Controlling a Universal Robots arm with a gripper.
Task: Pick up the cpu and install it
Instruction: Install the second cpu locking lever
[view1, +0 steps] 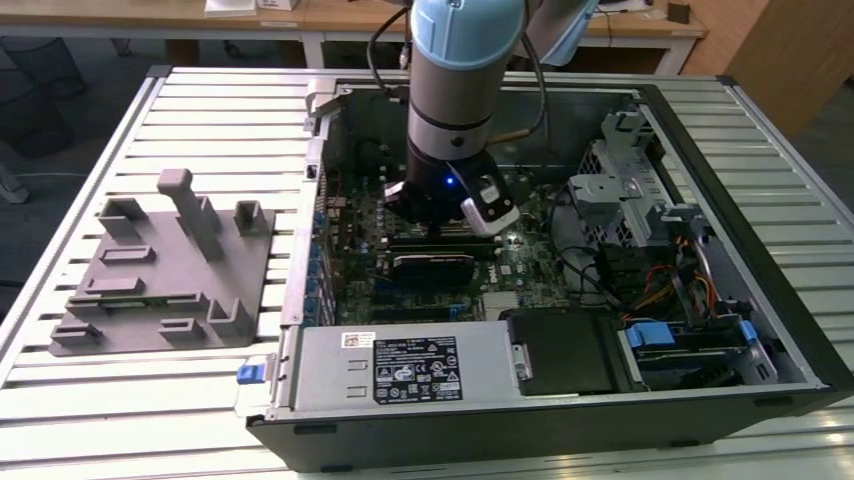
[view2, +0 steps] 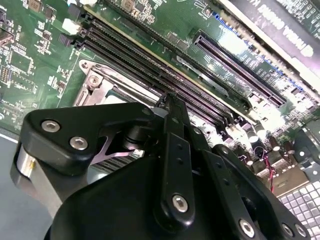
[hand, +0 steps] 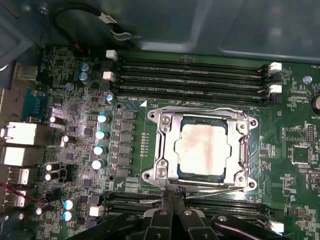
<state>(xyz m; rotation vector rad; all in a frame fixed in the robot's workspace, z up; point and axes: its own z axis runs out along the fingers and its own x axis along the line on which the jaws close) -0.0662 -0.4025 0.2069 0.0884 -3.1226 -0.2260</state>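
I have my arm down inside the big computer case (view1: 747, 300), over the green motherboard (hand: 210, 55). The grey tray (view1: 160, 275) sits outside the case, well apart from the socket. The metal socket (hand: 202, 150) is my landmark. The cpu (hand: 204, 149) lies flat inside the socket, under its frame. My gripper (hand: 172, 197) is just beside the socket's edge, touching no chip. The fingertips look pressed together and hold nothing. The cpu is a rectangle, longer from top to bottom than across in the first wrist view.
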